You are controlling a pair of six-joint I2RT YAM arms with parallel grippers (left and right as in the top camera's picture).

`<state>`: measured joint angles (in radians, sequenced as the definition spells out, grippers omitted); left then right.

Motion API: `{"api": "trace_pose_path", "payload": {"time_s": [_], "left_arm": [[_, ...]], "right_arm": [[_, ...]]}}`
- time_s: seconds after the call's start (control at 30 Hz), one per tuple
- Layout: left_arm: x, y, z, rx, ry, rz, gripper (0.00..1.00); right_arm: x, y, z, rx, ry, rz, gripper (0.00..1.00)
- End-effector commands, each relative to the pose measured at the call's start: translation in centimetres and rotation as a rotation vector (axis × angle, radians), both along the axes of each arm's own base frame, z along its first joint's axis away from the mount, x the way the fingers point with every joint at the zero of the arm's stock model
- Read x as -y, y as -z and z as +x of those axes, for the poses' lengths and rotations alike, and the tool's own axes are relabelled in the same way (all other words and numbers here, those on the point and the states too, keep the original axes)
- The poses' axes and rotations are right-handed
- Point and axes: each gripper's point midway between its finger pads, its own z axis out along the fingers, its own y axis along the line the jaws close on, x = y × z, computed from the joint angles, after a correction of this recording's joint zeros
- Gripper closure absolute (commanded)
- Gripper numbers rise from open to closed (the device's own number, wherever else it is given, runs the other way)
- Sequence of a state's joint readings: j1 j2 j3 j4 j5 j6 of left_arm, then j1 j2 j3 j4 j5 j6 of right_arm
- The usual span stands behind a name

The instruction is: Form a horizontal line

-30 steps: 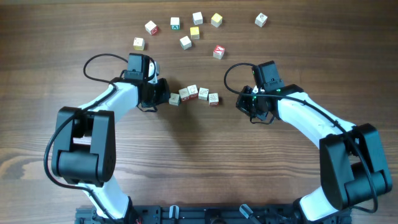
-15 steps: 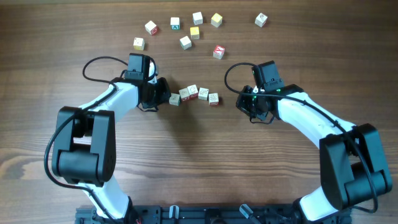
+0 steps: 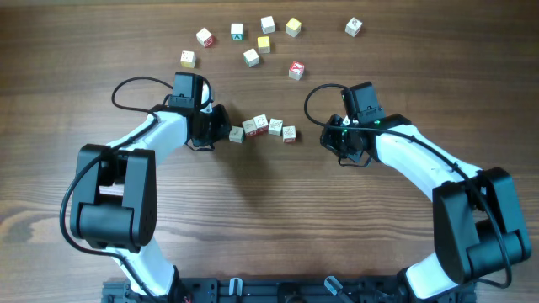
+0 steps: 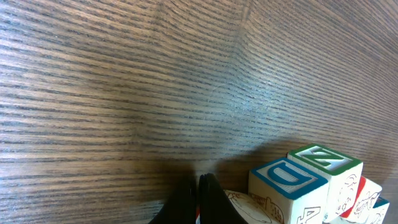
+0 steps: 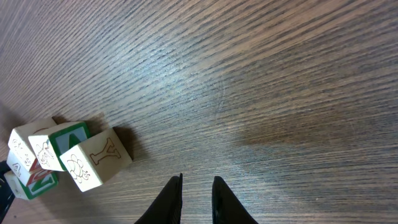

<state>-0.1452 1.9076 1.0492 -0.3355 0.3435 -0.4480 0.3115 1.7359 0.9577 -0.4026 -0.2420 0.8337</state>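
Observation:
The horizontal line (image 3: 262,128) is a short, slightly arched row of small whitish cubes in mid-table. My left gripper (image 3: 221,127) is shut with nothing in it, its tip against the row's left end cube (image 3: 237,134). In the left wrist view the closed fingers (image 4: 200,198) sit low, with a blue D cube (image 4: 285,185) and a green N cube (image 4: 327,163) just to the right. My right gripper (image 3: 330,135) hovers right of the row, clear of the end cube (image 3: 289,133). Its fingers (image 5: 171,200) stand slightly open over bare wood, with a bone-picture cube (image 5: 97,158) off to the left.
Several single cubes lie scattered at the back: a yellow one (image 3: 264,45), a red one (image 3: 296,70), a green-faced one (image 3: 237,32) and a far right one (image 3: 354,27). Both arms reach in from the front edge.

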Motion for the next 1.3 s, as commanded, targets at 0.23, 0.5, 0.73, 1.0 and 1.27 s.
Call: {"api": "trace_pose_path", "payload": {"time_s": [0.23, 0.5, 0.73, 1.0, 1.27], "left_arm": [[1.3, 3.1, -2.5, -0.106, 0.032, -0.048, 0.93], [1.4, 3.0, -2.6, -0.108, 0.031, -0.054, 0.94], [-1.5, 3.8, -1.8, -0.086, -0.031, 0.088, 0.96], [-7.8, 3.9, -0.5, -0.122, -0.316, 0.1, 0.96], [-11.5, 3.2, 0.5, -0.107, -0.415, 0.015, 0.96]], "right_arm": [[0.5, 0.4, 0.3, 0.011, 0.017, -0.036, 0.81], [0.4, 0.4, 0.3, 0.012, 0.017, -0.036, 0.8], [0.3, 0.3, 0.4, 0.026, -0.024, -0.038, 0.83], [-3.0, -2.0, 2.6, 0.249, -0.311, 0.047, 0.96], [-4.1, -5.2, 5.6, 0.397, -0.344, 0.062, 0.96]]}}
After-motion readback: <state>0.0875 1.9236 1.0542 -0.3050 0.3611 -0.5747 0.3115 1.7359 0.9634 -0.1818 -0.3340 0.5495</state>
